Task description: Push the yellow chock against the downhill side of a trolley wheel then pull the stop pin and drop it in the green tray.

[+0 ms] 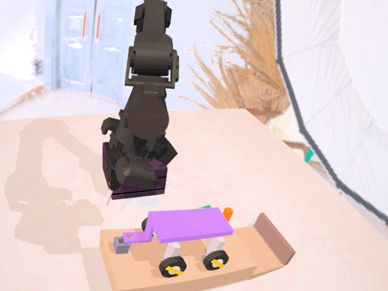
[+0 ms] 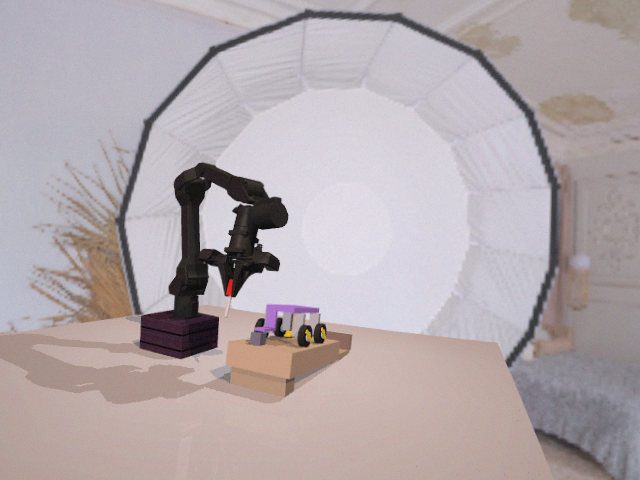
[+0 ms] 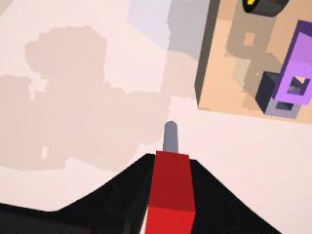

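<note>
My gripper (image 1: pixel 113 187) (image 2: pixel 231 293) (image 3: pixel 170 165) is shut on the red head of the stop pin (image 1: pixel 109 183) (image 2: pixel 229 287) (image 3: pixel 171 185). The pin's shaft points down, clear of the ramp (image 1: pixel 125 272) (image 2: pixel 261 356) (image 3: pixel 214 99) and on the robot-base side of its uphill end. The purple trolley (image 1: pixel 191 224) (image 2: pixel 297 308) (image 3: pixel 304 54) stands on the ramp, its hitch tab over the grey block (image 1: pixel 121 247) (image 2: pixel 257 338) (image 3: pixel 285 112). The chock's orange handle (image 1: pixel 227 213) shows behind the deck. Its contact with a wheel is hidden. A green tray edge (image 1: pixel 204 207) shows behind the trolley.
A brown end board (image 1: pixel 275 242) (image 2: pixel 339 339) stands at the ramp's downhill end. The dark purple base box (image 1: pixel 137 192) (image 2: pixel 180 334) of the arm stands behind the gripper in the top view. The trolley's deck and wheels rise above the ramp.
</note>
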You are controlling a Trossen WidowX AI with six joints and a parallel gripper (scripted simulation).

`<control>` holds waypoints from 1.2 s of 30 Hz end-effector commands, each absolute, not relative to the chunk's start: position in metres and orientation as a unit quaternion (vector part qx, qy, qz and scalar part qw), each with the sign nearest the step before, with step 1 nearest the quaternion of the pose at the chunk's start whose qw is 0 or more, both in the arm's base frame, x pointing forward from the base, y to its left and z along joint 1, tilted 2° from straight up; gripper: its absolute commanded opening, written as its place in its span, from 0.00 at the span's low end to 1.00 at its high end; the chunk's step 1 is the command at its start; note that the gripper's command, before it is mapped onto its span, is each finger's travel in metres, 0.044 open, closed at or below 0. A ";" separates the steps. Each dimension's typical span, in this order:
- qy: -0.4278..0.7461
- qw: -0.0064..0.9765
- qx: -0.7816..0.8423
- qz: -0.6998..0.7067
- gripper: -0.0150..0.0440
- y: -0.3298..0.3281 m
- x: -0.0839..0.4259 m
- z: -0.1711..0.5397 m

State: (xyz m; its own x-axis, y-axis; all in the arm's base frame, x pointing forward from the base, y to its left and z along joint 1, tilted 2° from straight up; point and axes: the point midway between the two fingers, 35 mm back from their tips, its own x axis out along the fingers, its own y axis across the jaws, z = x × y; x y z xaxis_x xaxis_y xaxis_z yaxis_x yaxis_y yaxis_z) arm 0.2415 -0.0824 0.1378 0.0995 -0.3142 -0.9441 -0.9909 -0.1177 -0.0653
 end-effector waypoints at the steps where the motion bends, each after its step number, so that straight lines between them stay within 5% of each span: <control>1: 0.529 0.403 -0.618 0.420 0.25 -0.069 0.238 0.133; 36: 0.527 0.405 -0.615 0.423 0.25 0.054 0.229 0.113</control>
